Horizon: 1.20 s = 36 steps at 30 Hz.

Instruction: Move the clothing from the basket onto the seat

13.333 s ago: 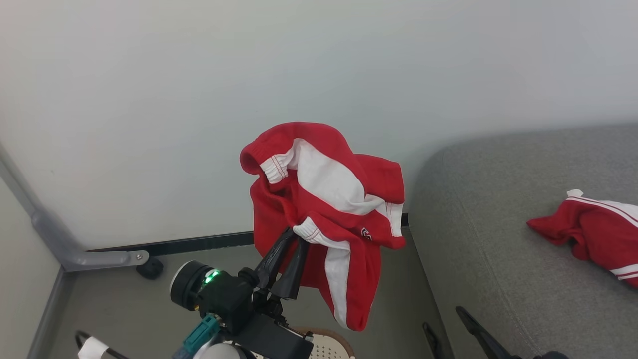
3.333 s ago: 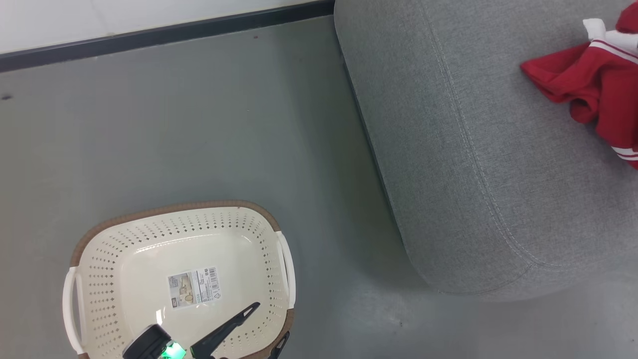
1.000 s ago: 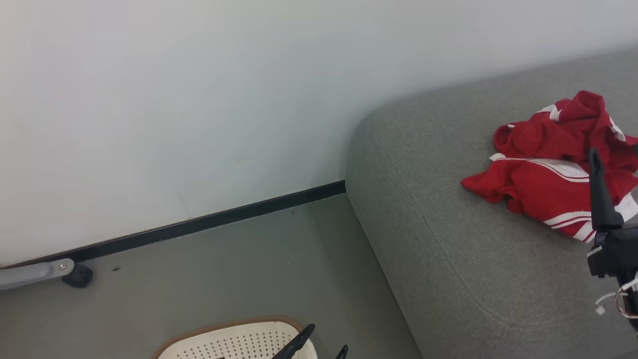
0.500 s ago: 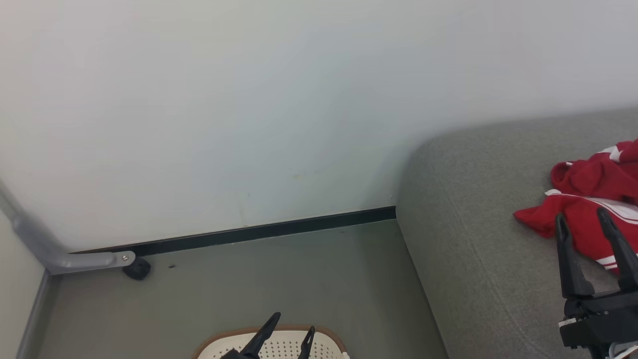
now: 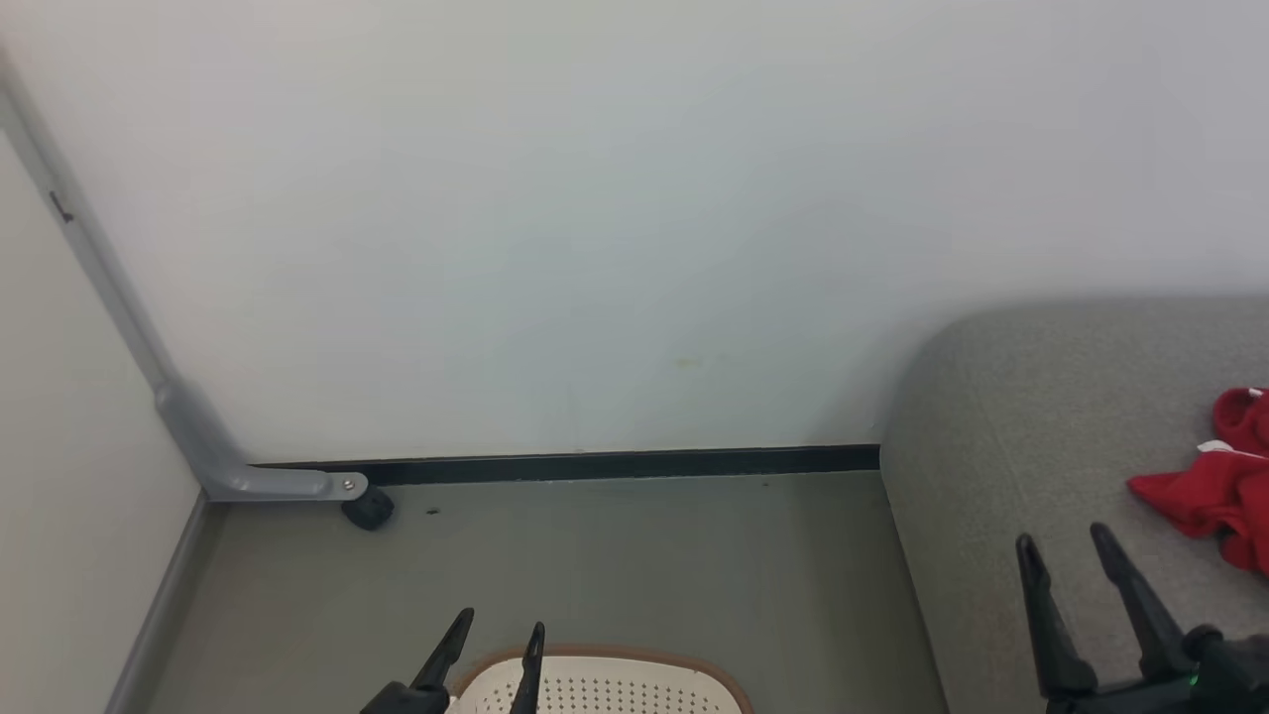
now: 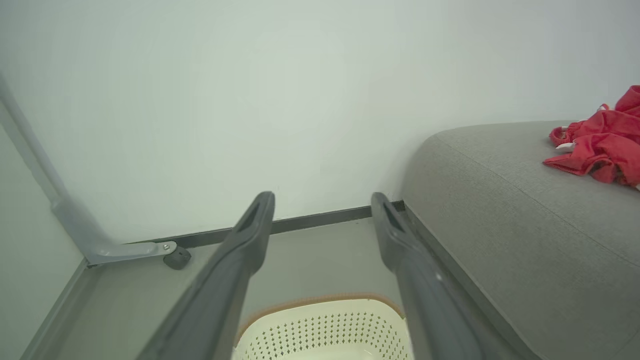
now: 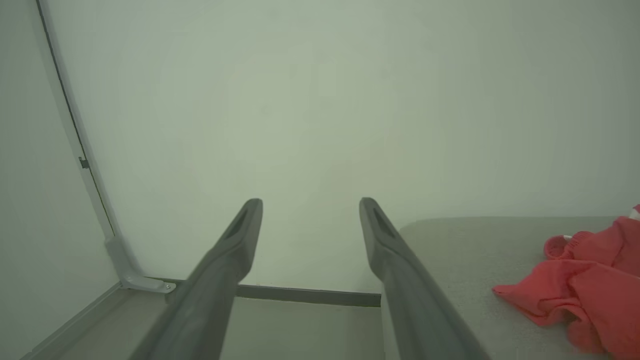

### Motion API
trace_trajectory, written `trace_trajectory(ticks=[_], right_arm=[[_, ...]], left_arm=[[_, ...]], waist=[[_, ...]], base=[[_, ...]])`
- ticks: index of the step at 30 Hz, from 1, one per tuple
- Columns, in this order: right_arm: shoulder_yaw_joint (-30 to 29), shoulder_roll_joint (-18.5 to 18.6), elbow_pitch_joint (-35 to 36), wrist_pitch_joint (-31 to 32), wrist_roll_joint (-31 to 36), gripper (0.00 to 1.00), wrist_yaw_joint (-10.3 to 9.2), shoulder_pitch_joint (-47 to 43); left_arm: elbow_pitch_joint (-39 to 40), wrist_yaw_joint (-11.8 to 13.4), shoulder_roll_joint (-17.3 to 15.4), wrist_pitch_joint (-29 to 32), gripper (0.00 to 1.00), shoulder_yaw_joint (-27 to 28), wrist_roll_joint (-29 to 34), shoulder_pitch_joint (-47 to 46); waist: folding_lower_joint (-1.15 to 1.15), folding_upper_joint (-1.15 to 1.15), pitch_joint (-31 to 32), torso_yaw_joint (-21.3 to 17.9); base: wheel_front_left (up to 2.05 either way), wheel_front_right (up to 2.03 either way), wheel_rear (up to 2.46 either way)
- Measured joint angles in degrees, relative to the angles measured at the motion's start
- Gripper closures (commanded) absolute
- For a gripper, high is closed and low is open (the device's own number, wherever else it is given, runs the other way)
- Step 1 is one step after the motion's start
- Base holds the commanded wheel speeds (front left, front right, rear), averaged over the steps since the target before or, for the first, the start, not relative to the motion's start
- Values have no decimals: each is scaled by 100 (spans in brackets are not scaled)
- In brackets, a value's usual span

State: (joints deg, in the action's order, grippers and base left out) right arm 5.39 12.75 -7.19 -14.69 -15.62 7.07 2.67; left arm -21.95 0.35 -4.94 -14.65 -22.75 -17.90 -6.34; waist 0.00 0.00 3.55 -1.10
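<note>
Now: clothing (image 5: 1205, 496) bunched on seat (image 5: 991, 426), axis unclear; left claw (image 5: 502, 623), right claw (image 5: 1063, 537) spread, empty.

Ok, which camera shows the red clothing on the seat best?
Right wrist view: the clothing appears largest, folds visible, though cut at the edge. Left wrist view shows it smaller; head view catches just a red corner.

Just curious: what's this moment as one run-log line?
left gripper open, empty | right gripper open, empty | clothing on seat | basket on floor
</note>
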Motion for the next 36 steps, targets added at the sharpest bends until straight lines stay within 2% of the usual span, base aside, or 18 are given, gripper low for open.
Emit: trace_trajectory(ticks=[6, 13, 36], right_arm=[[29, -211, -175, 1, -1, 0, -12, -365], [2, -319, -312, 1, 11, 0, -58, -494], [108, -510, -514, 1, 265, 0, -111, -558]], left_arm=[[-105, 168, 3, 0, 0, 247, -1, 199], [-130, 235, 18, 0, 0, 467, -12, 319], [-218, 224, 99, 0, 0, 806, 44, 426]], waist=[[0, 0, 57, 266], [0, 0, 96, 483], [0, 0, 23, 467]], base=[[0, 0, 0], [0, 0, 0], [0, 0, 0]])
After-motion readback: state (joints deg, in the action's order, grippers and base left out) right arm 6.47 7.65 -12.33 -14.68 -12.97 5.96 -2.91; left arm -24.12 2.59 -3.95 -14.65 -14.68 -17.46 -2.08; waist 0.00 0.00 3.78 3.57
